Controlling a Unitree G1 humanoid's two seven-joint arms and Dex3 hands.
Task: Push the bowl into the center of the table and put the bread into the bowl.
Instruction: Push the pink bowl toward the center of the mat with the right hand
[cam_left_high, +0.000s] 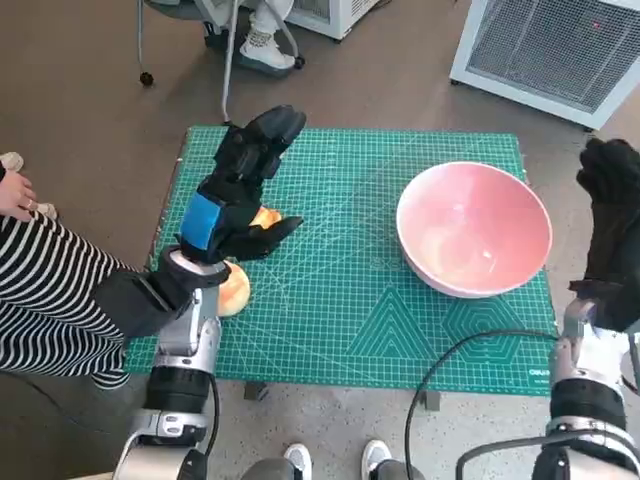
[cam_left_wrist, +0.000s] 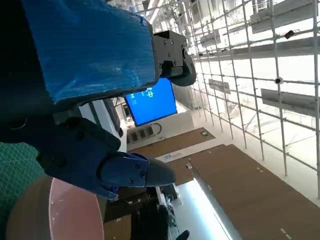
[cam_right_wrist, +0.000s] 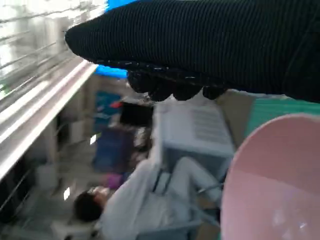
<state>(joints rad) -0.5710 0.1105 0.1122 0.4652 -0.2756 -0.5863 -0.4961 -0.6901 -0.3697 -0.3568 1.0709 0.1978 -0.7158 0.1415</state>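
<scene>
Bread (cam_left_high: 240, 280) lay on the green cutting mat (cam_left_high: 340, 310) directly beneath the left hand (cam_left_high: 235, 205), mostly hidden under the palm and wrist, so only two orange-tan patches showed: one just below the fingers, one beside the wrist. Its long axis could not be told with so little of it in sight. The left hand's fingers (cam_left_high: 265, 135) were spread and raised, pointing away from the robot, holding nothing and apparently clear of the loaf.

Well apart from those fingers, off toward the robot's right, sat the pink bowl (cam_left_high: 474, 228), upright and empty, on the right half of the mat rather than at its middle. The right hand (cam_left_high: 610, 215) stood just beside the bowl's outer rim, at the mat's right edge, with its gloved fingers upright and not seen to touch the rim; whether they were pressed together I could not tell.

By position, the right hand was the nearer one for pushing the bowl, which would have to travel leftward toward the centre, while the left hand was plainly nearer the bread.
</scene>
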